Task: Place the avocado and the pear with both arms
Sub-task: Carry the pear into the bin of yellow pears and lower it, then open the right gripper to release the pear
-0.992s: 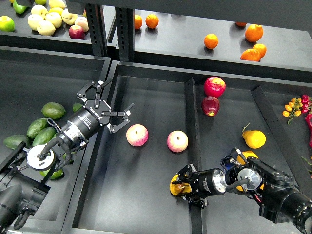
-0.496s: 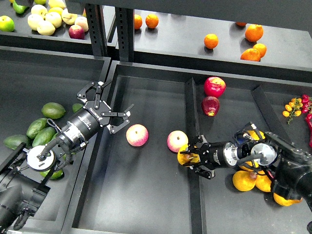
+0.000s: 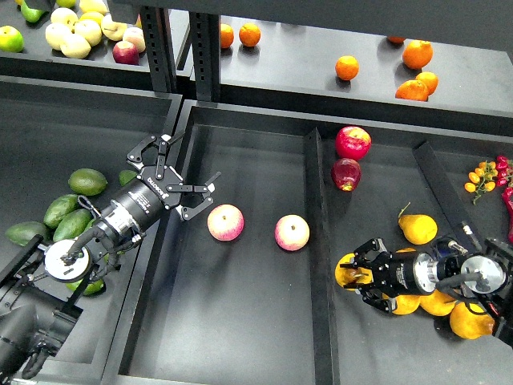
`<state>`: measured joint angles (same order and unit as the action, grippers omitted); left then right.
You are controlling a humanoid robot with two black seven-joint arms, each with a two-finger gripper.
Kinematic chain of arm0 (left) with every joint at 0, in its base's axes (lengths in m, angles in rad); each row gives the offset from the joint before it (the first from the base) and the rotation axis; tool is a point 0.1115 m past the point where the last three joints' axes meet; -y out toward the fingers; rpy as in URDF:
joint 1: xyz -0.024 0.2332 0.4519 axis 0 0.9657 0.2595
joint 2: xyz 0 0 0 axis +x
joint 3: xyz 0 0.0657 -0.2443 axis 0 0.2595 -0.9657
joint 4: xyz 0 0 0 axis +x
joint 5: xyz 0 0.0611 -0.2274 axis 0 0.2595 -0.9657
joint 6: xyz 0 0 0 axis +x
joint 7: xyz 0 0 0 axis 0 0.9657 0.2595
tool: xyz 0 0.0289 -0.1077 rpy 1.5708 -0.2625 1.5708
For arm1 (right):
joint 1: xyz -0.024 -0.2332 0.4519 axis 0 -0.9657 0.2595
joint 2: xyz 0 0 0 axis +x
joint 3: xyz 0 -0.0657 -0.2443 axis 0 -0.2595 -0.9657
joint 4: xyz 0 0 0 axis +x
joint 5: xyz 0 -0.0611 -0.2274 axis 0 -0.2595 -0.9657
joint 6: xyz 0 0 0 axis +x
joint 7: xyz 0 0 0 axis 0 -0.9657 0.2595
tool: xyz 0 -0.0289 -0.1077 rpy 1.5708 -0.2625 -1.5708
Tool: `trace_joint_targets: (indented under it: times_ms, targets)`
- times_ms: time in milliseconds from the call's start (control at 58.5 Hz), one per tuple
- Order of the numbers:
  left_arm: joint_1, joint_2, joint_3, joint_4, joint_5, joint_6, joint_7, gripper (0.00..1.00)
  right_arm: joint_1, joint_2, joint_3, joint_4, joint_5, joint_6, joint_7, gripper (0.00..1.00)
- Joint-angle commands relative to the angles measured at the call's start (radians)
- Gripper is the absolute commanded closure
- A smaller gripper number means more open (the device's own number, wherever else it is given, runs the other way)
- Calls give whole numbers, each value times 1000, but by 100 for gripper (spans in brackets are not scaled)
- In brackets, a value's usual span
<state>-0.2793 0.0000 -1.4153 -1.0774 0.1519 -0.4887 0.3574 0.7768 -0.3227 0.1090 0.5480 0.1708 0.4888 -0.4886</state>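
Observation:
My left gripper (image 3: 176,178) is open and empty, hovering over the wall between the left bin and the middle tray. Several green avocados lie in the left bin, the nearest one (image 3: 86,181) to the left of the gripper. My right gripper (image 3: 359,273) is shut on a yellow-orange pear (image 3: 346,273), just right of the black divider (image 3: 316,241), low over the right compartment. More pears lie there: one with a stem (image 3: 418,228) and a heap (image 3: 438,305) under my right wrist.
Two pink-yellow apples (image 3: 226,222) (image 3: 292,233) lie in the middle tray. Two red apples (image 3: 353,142) (image 3: 346,173) lie at the back of the right compartment. Oranges (image 3: 347,67) and pale apples (image 3: 76,36) are on the upper shelf. Cherry tomatoes (image 3: 485,175) are at the far right.
My right gripper carried the pear from the middle tray up and then rightward across the divider into the right compartment. The left arm has stayed still.

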Motion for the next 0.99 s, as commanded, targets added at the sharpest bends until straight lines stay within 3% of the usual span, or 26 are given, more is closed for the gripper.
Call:
trace_joint_targets:
  times_ms: [0, 547, 975]
  targets:
    - [-1, 0, 1, 2, 0, 0, 0, 1, -8, -25, -43, 20, 19, 0, 0, 64]
    - [-1, 0, 6, 4, 0, 0, 2, 1, -2, -53, -189, 66, 151, 0, 0, 59]
    - [0, 0, 6, 4, 0, 0, 2, 1, -5, -72, -198, 53, 153, 0, 0, 41]
